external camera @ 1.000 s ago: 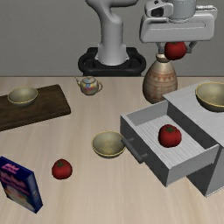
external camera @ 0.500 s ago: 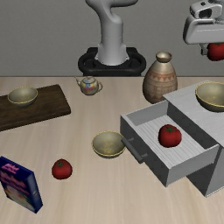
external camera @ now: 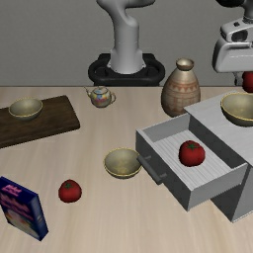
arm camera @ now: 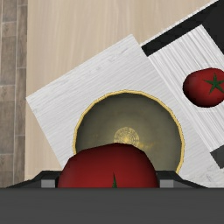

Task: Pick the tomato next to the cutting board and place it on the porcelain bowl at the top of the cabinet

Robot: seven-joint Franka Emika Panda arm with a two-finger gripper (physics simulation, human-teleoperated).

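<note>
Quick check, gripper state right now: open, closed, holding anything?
Gripper: closed on the tomato, held above the porcelain bowl on the cabinet top.

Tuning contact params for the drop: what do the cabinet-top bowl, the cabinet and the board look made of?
Bowl: likely glazed ceramic; glossy olive inside, gold rim.
Cabinet: painted wood or laminate, hard to say which; matt pale grey with fine streaks.
Board: wood; dark brown, matt.

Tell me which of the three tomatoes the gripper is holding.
The tomato over the cabinet-top bowl, clamped in the gripper; the drawer tomato and the table tomato lie untouched.
</note>
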